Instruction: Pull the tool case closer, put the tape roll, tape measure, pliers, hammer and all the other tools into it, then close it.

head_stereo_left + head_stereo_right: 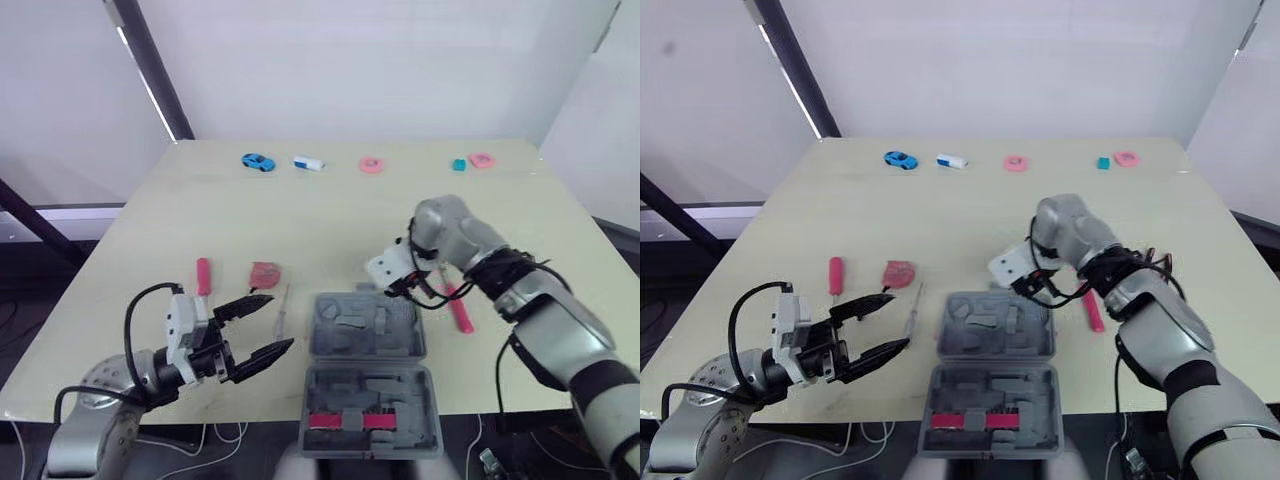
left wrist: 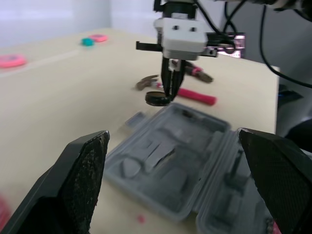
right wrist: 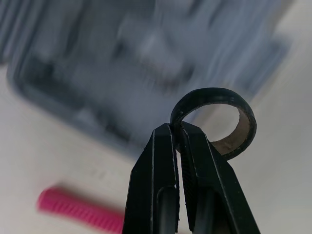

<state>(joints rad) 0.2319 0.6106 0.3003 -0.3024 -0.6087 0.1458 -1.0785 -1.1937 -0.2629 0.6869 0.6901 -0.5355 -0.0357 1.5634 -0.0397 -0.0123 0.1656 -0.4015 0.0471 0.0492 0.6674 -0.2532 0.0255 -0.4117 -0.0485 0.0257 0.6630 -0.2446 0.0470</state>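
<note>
By the tool case, right end effector pinches tape roll (left end effector wide).

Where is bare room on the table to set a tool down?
Bare: the middle band of the table between the far row of small objects and the tool case. Crowded: left of the case, where the tape measure and screwdrivers lie by the left gripper; and its far right corner, where the right gripper holds the tape roll near the pink-handled tools.
</note>
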